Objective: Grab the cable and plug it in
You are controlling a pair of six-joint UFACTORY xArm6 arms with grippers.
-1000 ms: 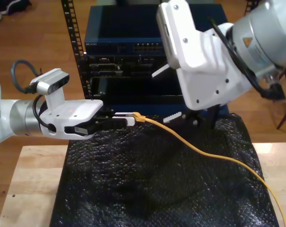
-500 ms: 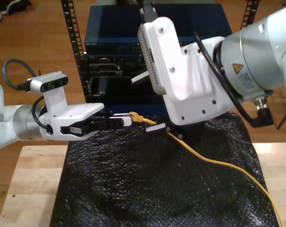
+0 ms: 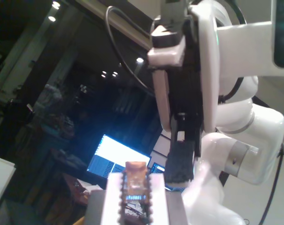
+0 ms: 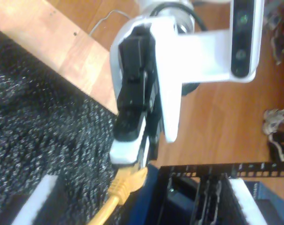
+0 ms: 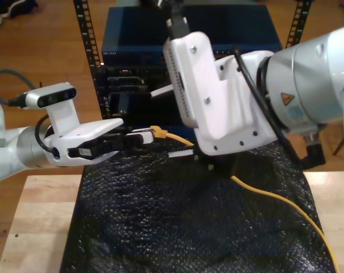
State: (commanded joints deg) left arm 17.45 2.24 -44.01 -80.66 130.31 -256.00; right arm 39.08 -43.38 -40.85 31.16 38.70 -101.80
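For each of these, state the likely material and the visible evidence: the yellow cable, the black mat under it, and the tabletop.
The cable: probably a smooth plastic jacket, uniformly yellow-orange and bending freely. The black mat: looks like bubble wrap or textured plastic sheet, its pebbled surface glinting in small points. The tabletop: light wood, apparently sealed, showing grain and joined strips.

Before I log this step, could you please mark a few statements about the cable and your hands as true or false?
1. My first hand grips the cable at its plug end. True.
2. The plug already sits in a port of the rack. False: it is held in the air in front of the rack.
3. My second hand is shut on the cable. False: its jaws stand apart, close to the cable.
4. A black mat lies on the wooden table. True.
5. The cable is blue. False: it is yellow-orange.
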